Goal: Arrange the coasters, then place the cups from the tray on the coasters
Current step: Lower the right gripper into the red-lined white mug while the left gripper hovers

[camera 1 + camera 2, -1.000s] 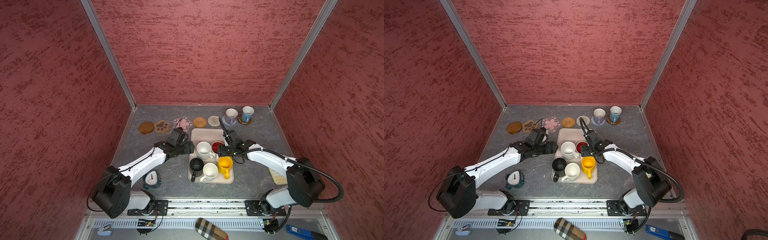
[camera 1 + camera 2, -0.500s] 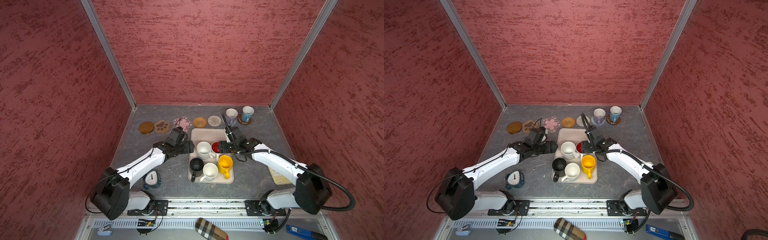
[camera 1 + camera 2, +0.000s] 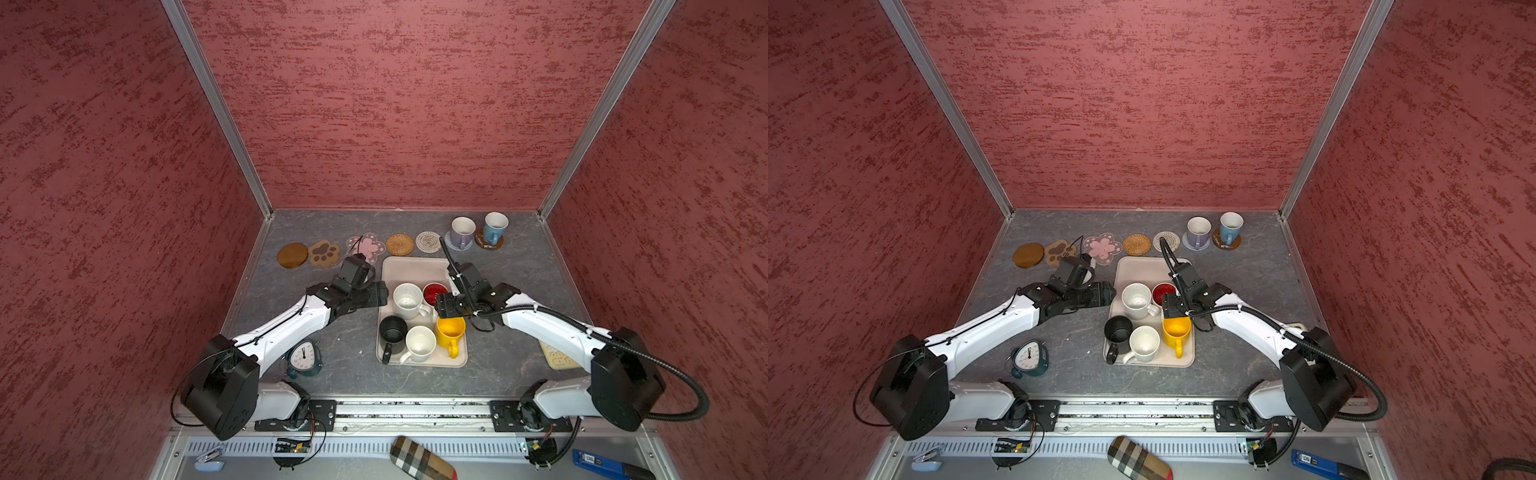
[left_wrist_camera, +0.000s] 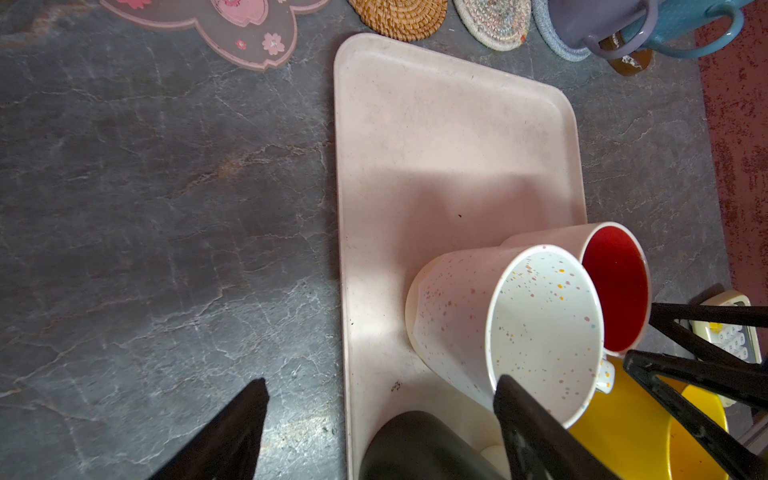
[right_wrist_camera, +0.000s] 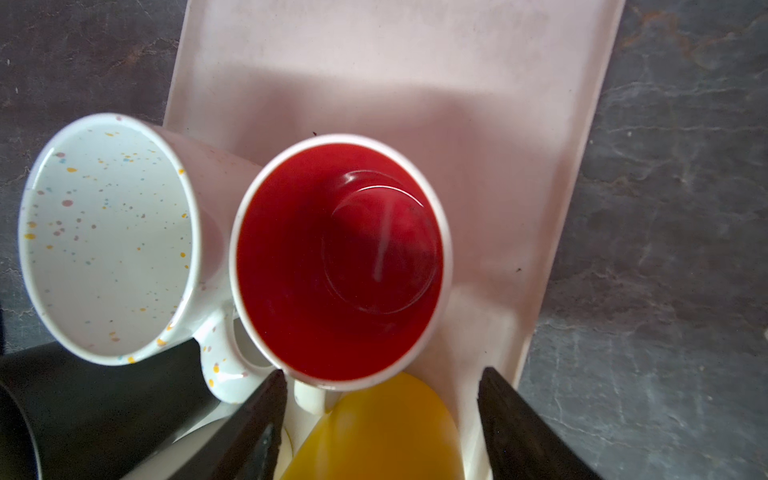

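Right arm [image 3: 540, 324] has reached over the red-lined cup [image 5: 332, 257], jaws wide; left arm [image 3: 291, 324] stays outstretched, jaws wide.

right pincer [image 5: 382, 374] higher over the red-lined cup [image 5: 340, 257]; jaws slightly narrower

High stereo overviews, wrist close-ups over tray [image 4: 436, 124]

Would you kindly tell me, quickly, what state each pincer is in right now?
Left pincer: open, holding nothing.
Right pincer: open, poised at the red-lined cup, nothing held.
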`<action>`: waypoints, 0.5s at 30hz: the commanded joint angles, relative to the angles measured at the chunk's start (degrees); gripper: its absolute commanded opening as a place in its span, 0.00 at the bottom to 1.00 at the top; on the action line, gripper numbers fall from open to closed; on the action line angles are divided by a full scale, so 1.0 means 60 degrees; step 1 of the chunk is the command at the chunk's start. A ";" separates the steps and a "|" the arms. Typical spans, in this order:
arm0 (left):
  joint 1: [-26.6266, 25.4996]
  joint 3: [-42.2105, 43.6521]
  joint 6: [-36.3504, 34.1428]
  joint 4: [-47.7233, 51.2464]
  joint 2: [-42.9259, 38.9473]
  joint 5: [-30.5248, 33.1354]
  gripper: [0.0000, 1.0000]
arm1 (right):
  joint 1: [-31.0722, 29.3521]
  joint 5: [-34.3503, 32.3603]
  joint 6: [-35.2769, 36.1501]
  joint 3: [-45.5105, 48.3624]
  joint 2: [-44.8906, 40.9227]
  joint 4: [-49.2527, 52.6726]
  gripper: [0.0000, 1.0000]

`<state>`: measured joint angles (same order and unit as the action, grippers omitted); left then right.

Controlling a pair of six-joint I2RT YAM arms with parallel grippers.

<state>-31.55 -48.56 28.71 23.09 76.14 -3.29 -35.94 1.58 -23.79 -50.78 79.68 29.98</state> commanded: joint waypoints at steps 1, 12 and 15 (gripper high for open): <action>0.0000 0.0067 0.0048 -0.0123 -0.0122 0.0037 0.86 | -0.0103 0.0148 -0.0094 0.0034 0.0169 -0.0246 0.74; 0.0015 0.0079 0.0020 -0.0084 -0.0107 0.0046 0.86 | -0.0154 -0.0247 -0.0210 -0.0120 0.0548 -0.0382 0.74; 0.0022 0.0080 0.0020 -0.0076 -0.0109 0.0058 0.86 | -0.0152 -0.0524 -0.0210 -0.0177 0.0836 -0.0263 0.72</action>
<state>-31.55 -48.56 28.71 23.09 76.14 -3.29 -36.60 1.58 -24.64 -50.85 83.48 28.05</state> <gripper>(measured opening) 0.863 0.727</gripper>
